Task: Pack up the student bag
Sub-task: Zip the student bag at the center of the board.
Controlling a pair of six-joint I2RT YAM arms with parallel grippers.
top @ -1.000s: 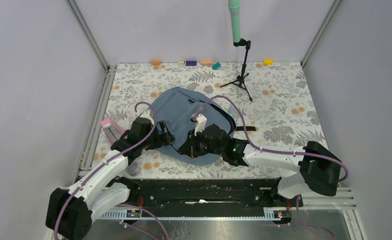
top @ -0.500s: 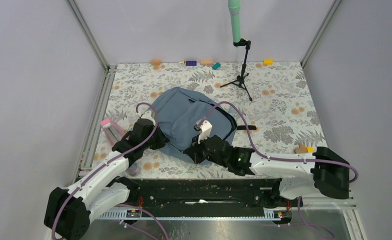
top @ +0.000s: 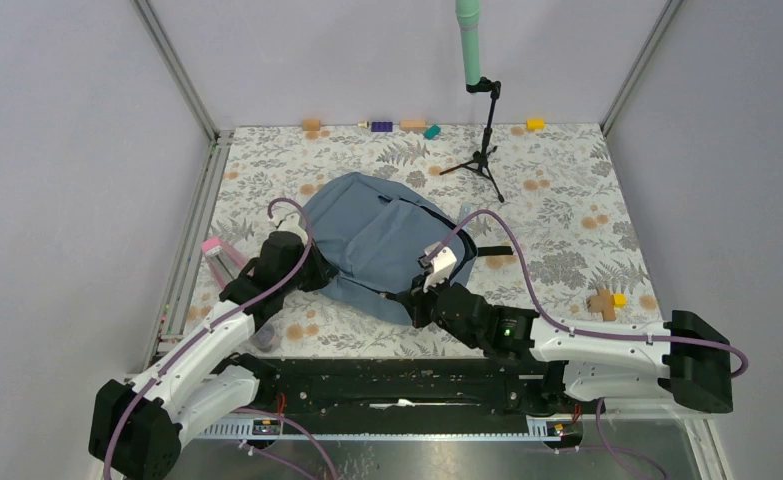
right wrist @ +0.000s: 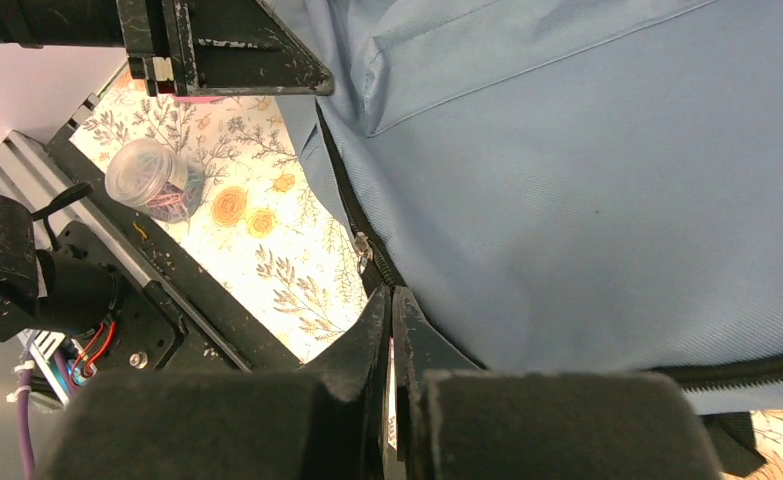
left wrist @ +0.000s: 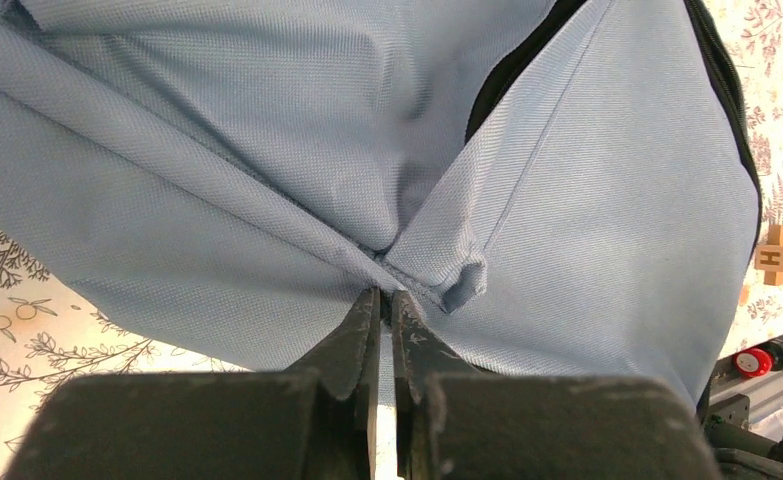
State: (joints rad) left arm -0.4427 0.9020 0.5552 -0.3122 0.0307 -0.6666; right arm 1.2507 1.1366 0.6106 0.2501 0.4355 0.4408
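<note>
Just past the near rail [top: 397, 375], a clear jar [right wrist: 152, 178] of clips is sitting on the floral table [top: 567, 215]. The left gripper [left wrist: 385, 297] is pinching a fold at the near-left edge of the student bag [top: 382, 235], jaws fully closed on the fabric. The right gripper [right wrist: 389, 295] is clamping shut on the black zipper [right wrist: 347, 200] along the bag's near edge. The bag is lying flat at mid-table. To its right, open cloth is running out to a wooden cross piece [top: 600, 302]; farther back a tripod [top: 484, 155] is standing, and small blocks [top: 413, 125] are lining the far edge.
</note>
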